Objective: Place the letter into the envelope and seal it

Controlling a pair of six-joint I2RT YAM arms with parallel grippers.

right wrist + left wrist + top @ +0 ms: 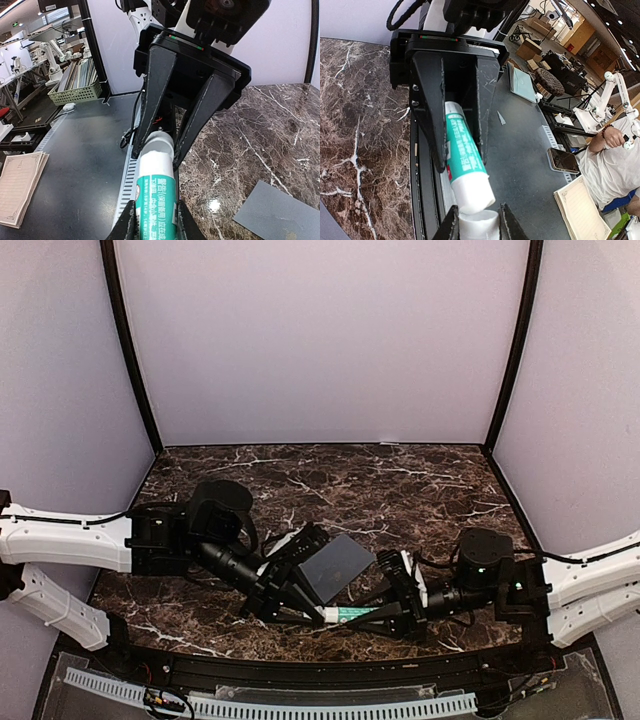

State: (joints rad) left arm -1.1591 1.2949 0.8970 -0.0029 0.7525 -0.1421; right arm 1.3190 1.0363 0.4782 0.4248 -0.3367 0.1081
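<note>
The grey-blue envelope (335,565) lies flat on the marble table, flap not discernible; its corner shows in the right wrist view (277,212). The cream-white letter is not in view. A white-and-green glue stick (350,613) is held in the air between both grippers near the front edge. My right gripper (388,612) (154,225) is shut on its green body (156,200). My left gripper (322,612) (479,225) is shut on its white cap (479,226). In the left wrist view the body's white end (472,192) sits tilted, slightly out of the cap.
The table's black front rail (330,670) and a white slotted cable duct (300,705) run just below the grippers. The purple walls (320,340) enclose the back and sides. Bare marble (400,480) lies behind the envelope.
</note>
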